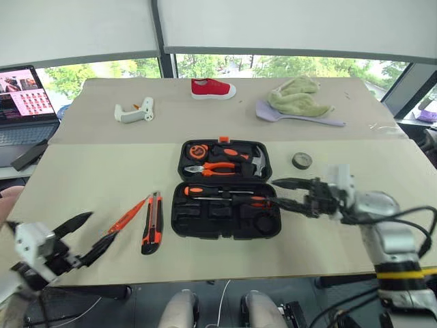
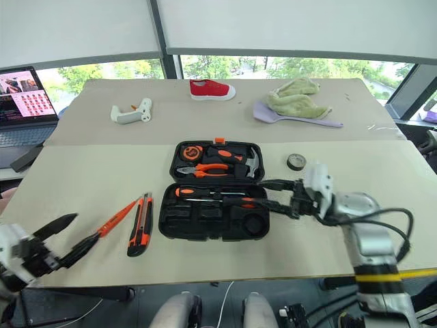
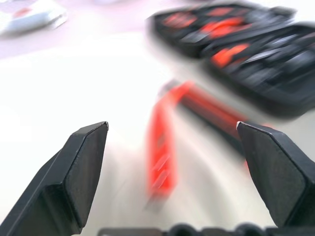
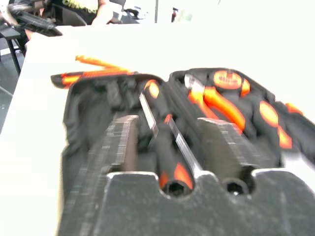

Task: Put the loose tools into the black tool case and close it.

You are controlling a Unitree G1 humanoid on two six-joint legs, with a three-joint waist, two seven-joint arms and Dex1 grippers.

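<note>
The black tool case (image 1: 183,220) lies open in the middle of the table. Its far half holds pliers, a hammer and a tape measure. Two orange-and-black screwdrivers (image 1: 220,192) lie in its near half. Left of the case an orange-black utility knife (image 1: 152,223) and a slim orange tester screwdriver (image 1: 127,216) lie side by side on the table. A small dark tape roll (image 1: 302,160) sits to the right of the case. My right gripper (image 1: 273,192) is open and empty at the case's right edge, pointing at the screwdrivers. My left gripper (image 1: 102,225) is open near the table's front left, just short of the tester screwdriver (image 3: 160,147).
A laptop (image 1: 24,102) stands at the far left. A white gun-shaped tool (image 1: 134,111), a red shoe (image 1: 212,88) and a green cloth (image 1: 299,98) on a purple utensil (image 1: 304,119) lie along the far part of the table.
</note>
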